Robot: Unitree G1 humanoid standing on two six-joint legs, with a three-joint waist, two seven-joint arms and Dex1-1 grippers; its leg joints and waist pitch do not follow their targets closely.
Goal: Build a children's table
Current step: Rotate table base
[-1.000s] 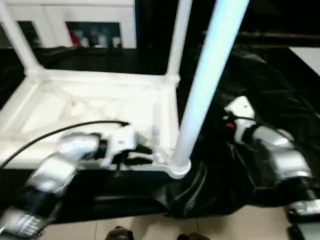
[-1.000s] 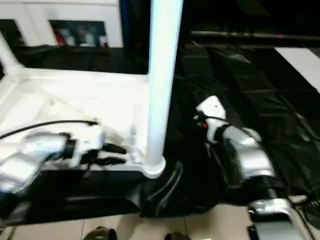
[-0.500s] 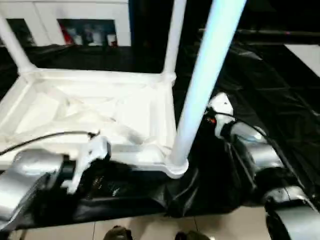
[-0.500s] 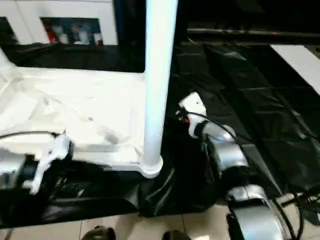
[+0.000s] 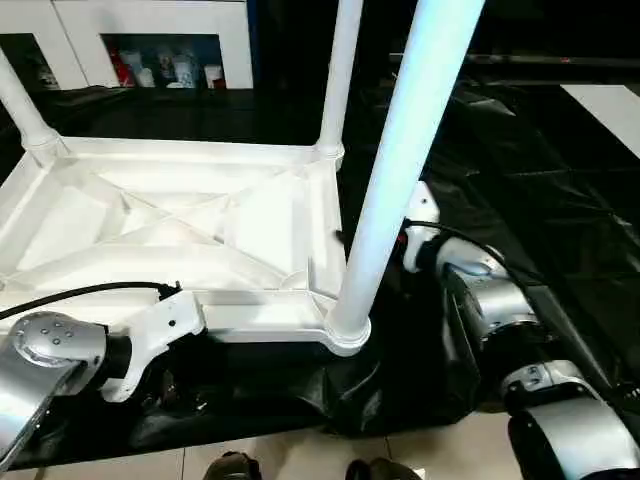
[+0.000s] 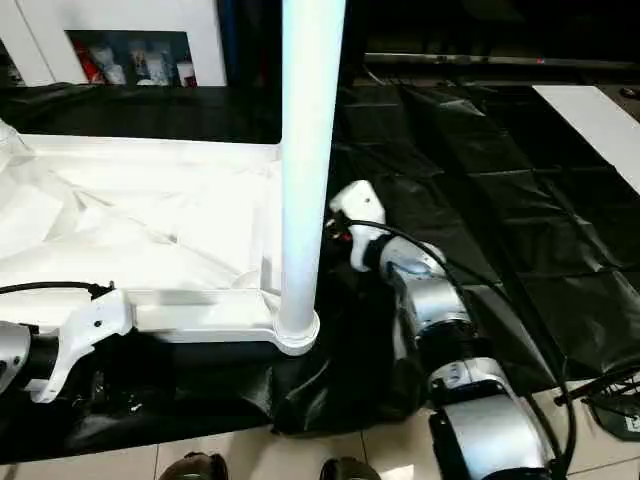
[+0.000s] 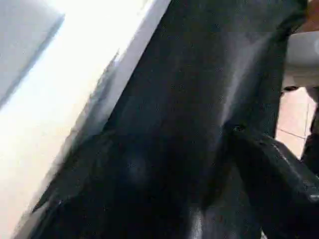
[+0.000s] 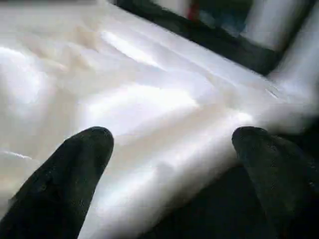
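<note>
Table top (image 5: 170,225) lies upside down on the black-draped work surface (image 6: 520,230), ribbed underside facing up. Three legs are in view, standing upright in their corner sockets: near-right leg (image 5: 395,170), closest to me, far-right leg (image 5: 338,70) and far-left leg (image 5: 20,100). Near-right socket (image 5: 345,335) sits a hand's breadth or so back from the front edge of the surface, with the black sheet bunched up below it. My left gripper (image 5: 175,385) hangs below the near rim of the top, down against the black drape; the left jaws are spread wide, and I see nothing held in them. My right gripper (image 8: 172,149) is on the right side of the top, just behind the near-right leg, jaws spread wide and empty, with the white plastic of the top between and beyond the fingertips (image 8: 82,149). Floor tiles (image 6: 250,455) run along the front.
</note>
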